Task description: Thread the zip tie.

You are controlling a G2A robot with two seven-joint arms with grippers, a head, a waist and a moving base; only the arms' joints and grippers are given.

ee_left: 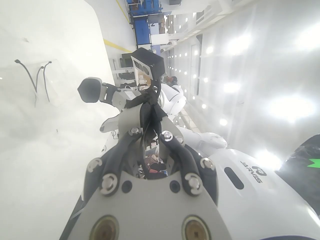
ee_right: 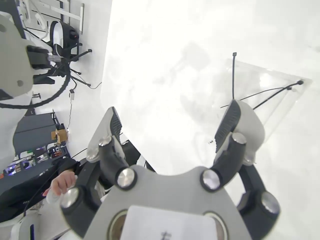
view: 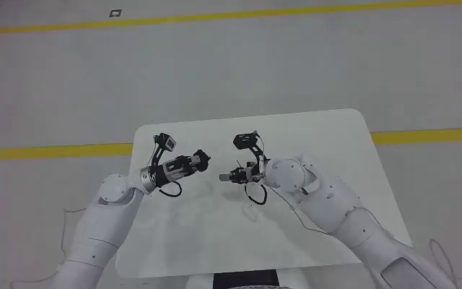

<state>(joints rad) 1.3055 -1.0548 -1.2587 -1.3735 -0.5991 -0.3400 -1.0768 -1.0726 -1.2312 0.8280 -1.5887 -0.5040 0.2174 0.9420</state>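
- Three black zip ties (ee_right: 233, 76) are laid as loose, straight strips on the clear tray (ee_right: 265, 76). The head of one reaches the tray's edge.
- The clear tray is set flat on the white table (view: 325, 144).
- The right gripper (ee_right: 172, 121) is held above the table, near the tray. Its fingers are spread wide apart. In the right wrist view, one fingertip is seen in front of the tray's near edge and covers the tail ends of two of the ties.
- The left gripper (ee_left: 150, 126) is held above the table, apart from the tray, tip to tip with the right gripper across a short gap. Its fingers are drawn together. Whether anything is pinched between them cannot be told.
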